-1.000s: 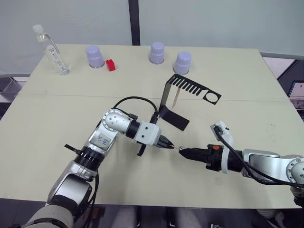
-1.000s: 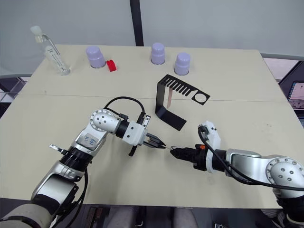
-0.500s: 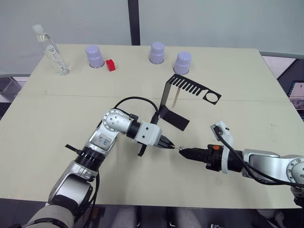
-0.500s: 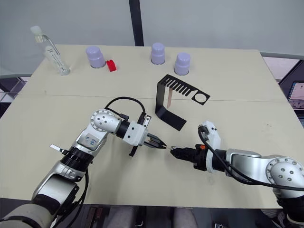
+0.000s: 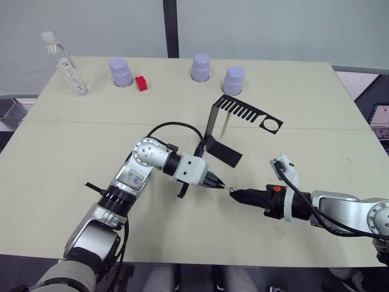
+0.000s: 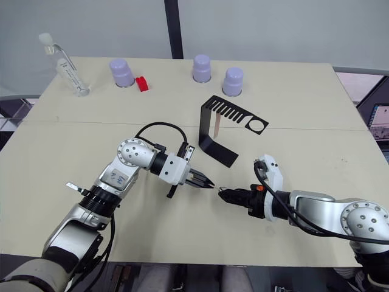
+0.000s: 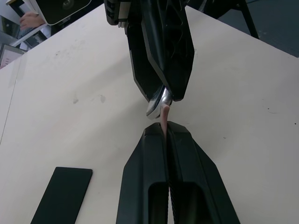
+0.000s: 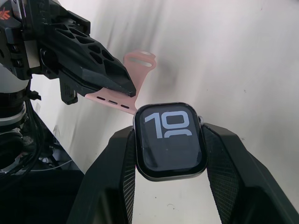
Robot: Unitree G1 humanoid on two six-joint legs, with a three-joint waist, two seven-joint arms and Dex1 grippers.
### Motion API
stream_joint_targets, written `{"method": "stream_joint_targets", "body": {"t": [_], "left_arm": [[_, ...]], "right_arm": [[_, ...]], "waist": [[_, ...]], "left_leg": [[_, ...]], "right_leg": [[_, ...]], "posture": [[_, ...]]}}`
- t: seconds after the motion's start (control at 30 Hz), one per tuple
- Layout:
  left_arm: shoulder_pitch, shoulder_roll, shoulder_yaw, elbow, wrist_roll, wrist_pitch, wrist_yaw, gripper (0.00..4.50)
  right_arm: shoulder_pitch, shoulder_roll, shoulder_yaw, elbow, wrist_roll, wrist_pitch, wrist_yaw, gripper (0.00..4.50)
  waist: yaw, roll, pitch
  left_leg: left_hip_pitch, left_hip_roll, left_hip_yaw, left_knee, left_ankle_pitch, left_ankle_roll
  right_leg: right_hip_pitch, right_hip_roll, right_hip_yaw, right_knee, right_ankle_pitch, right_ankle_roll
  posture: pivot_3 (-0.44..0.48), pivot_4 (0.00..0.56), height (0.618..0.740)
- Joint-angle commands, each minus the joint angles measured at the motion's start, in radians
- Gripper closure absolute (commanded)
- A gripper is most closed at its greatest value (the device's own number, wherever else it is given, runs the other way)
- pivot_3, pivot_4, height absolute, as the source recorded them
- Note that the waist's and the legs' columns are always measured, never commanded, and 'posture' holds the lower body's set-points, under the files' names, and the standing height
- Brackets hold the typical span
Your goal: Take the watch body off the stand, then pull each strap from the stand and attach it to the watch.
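**First strap meets the watch**

Our left gripper (image 5: 220, 184) has its fingers pressed together on a pink strap (image 8: 122, 88), pinched edgewise. Compared with a second ago, we see almost no shift: both arms hold the same pose low over the counter (image 5: 73, 146), so we judge the joining step slow and unfinished. Our right gripper (image 5: 231, 193) clamps the watch body (image 8: 170, 140), screen up, with the strap end touching its edge. Behind, the stand (image 5: 214, 125) carries the second strap (image 5: 225, 126), hanging from its slotted top.
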Motion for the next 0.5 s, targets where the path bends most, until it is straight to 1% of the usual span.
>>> {"method": "stream_joint_targets", "body": {"t": [0.03,0.27,0.5], "left_arm": [[0.003,-0.007,-0.004,-0.041,-0.006,-0.005,0.009,4.5],[0.015,-0.008,-0.014,-0.051,-0.003,-0.006,0.003,4.5],[0.006,-0.028,-0.02,-0.039,0.008,-0.014,0.019,4.5]], "right_arm": [[-0.003,-0.009,-0.035,-0.027,0.024,-0.009,0.007,2.92],[-0.011,-0.001,-0.031,-0.024,0.024,-0.011,0.005,2.92],[-0.023,-0.011,-0.018,-0.027,0.024,-0.001,0.005,2.92]], "waist": [[0.0,0.0,0.0],[0.0,0.0,0.0],[0.0,0.0,0.0]], "left_leg": [[0.0,0.0,0.0,0.0,0.0,0.0],[0.0,0.0,0.0,0.0,0.0,0.0],[0.0,0.0,0.0,0.0,0.0,0.0]], "right_leg": [[0.0,0.0,0.0,0.0,0.0,0.0],[0.0,0.0,0.0,0.0,0.0,0.0],[0.0,0.0,0.0,0.0,0.0,0.0]], "posture": [[0.0,0.15,0.739],[0.0,0.15,0.739],[0.0,0.15,0.739]]}}
